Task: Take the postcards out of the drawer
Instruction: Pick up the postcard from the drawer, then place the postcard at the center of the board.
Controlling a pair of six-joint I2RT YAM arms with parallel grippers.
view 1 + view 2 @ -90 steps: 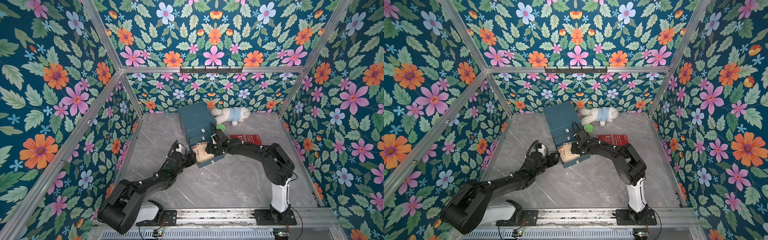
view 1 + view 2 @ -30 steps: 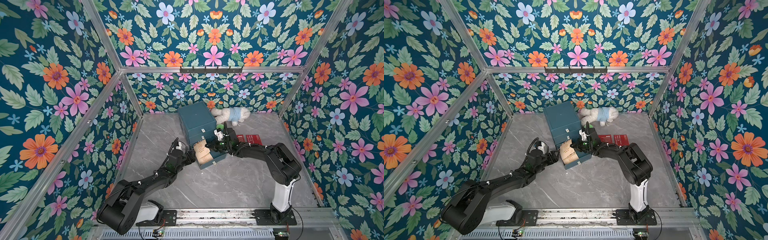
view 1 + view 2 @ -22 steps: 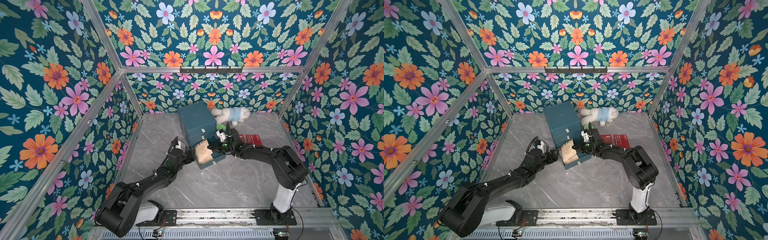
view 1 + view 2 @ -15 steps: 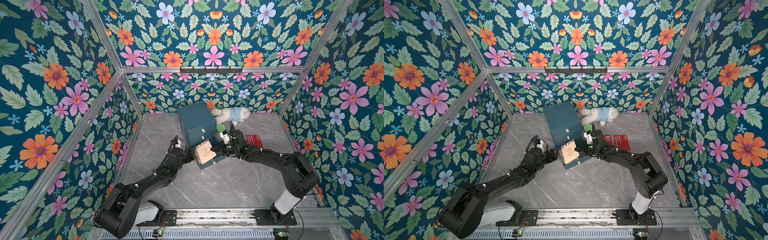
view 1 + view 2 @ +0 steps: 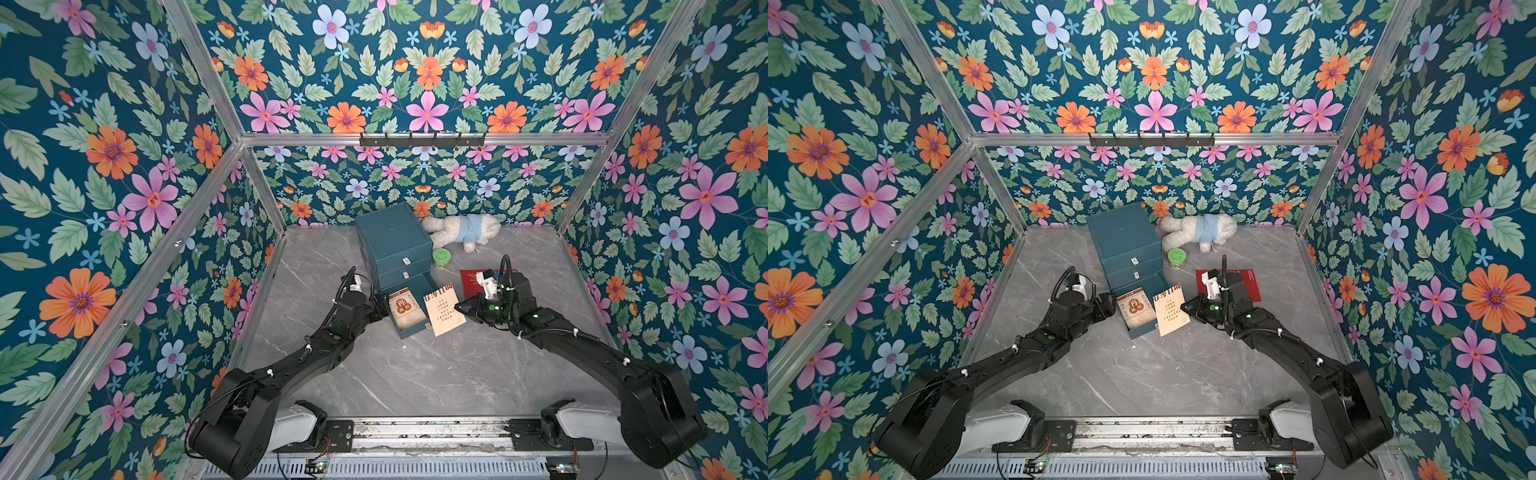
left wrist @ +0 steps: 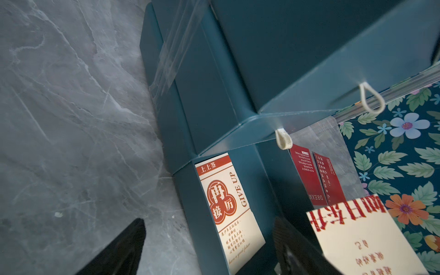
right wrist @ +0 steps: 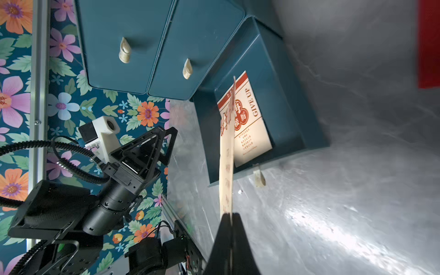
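Two red rectangular postcards (image 5: 1252,286) lie on the grey marble counter (image 5: 415,374) beside the teal drawer chest (image 5: 390,232). A cream printed postcard (image 5: 405,309) rests in its open bottom drawer (image 5: 413,332). Just beside that drawer, the right fingers (image 7: 221,240) pinch a second cream postcard (image 5: 444,313). The left fingers (image 6: 119,250) stand apart, empty.

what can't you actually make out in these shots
Red postcards: partly covered by the right arm in both top views; cut off at the right wrist view's edge.
Held cream postcard: edge-on in the right wrist view, print unreadable; blurred and cropped in the left wrist view.
Cream postcard lying in the drawer: partly hidden by the held card in the right wrist view.
Upper drawers: shut, contents unseen.
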